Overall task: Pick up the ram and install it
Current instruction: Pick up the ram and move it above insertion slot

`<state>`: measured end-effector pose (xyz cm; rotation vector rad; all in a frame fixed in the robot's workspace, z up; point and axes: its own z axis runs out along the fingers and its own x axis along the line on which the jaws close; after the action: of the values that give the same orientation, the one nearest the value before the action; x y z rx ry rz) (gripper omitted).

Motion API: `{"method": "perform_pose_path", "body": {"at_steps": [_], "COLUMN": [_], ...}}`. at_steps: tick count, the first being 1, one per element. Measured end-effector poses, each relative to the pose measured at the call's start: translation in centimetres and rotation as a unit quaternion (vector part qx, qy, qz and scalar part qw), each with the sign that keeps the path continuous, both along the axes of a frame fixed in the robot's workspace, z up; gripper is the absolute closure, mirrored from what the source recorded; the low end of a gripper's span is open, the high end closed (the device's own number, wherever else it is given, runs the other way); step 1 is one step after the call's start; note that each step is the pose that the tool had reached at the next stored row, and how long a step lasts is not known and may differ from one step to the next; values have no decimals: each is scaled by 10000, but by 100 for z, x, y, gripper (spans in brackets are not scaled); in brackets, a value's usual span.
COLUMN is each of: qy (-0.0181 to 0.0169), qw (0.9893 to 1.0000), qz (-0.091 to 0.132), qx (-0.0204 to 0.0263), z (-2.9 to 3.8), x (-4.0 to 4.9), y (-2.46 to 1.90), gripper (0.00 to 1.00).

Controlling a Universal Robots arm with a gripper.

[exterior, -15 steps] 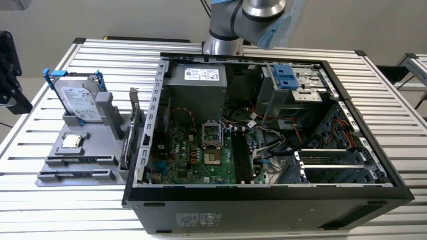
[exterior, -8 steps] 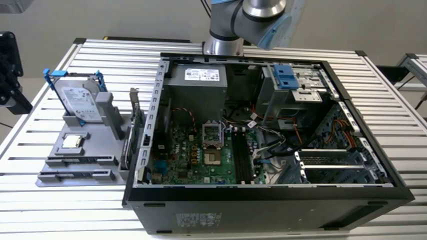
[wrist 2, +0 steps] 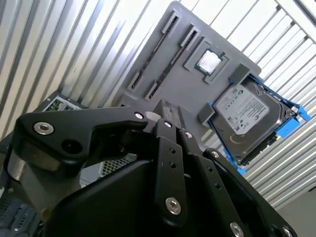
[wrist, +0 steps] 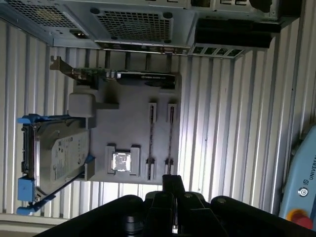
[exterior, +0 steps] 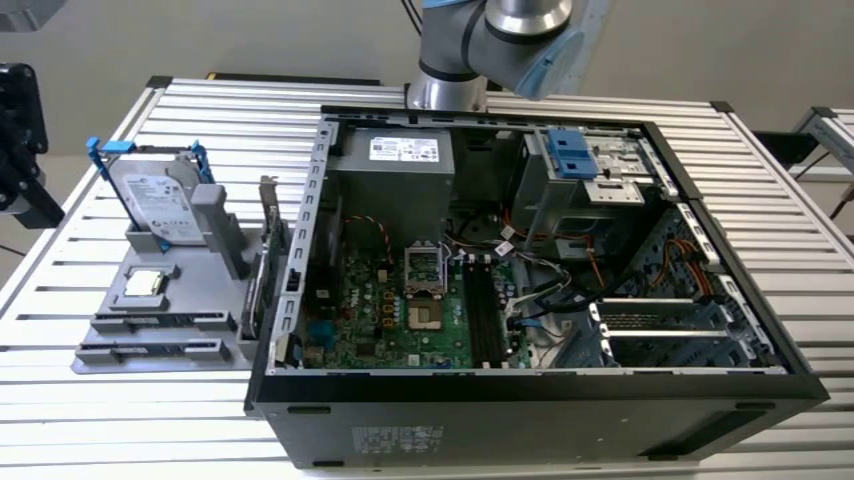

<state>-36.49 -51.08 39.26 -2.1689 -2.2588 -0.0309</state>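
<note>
The claw (wrist: 173,185) hangs with fingers drawn together on nothing, high over the gray holder (wrist: 128,123). The ram, I judge, is the thin dark line standing edge-on in one of the holder's two long slots (wrist: 170,140), upright so its top edge can be pinched; which slot I cannot tell. Beside it on the slatted surface (wrist: 222,123) lies the open computer case (exterior: 534,420), motherboard (exterior: 400,310) facing up for access.
</note>
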Motion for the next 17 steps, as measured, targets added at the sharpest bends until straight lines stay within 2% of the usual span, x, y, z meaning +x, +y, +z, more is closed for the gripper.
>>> {"method": "perform_pose_path", "body": {"at_steps": [7,17], "qy": [2,2], "qw": [9997,9996], "qz": [-254,-274], "qx": [0,0], "z": [0,0], "x": [-4,-4], "y": [0,0], "gripper": [100,100]}}
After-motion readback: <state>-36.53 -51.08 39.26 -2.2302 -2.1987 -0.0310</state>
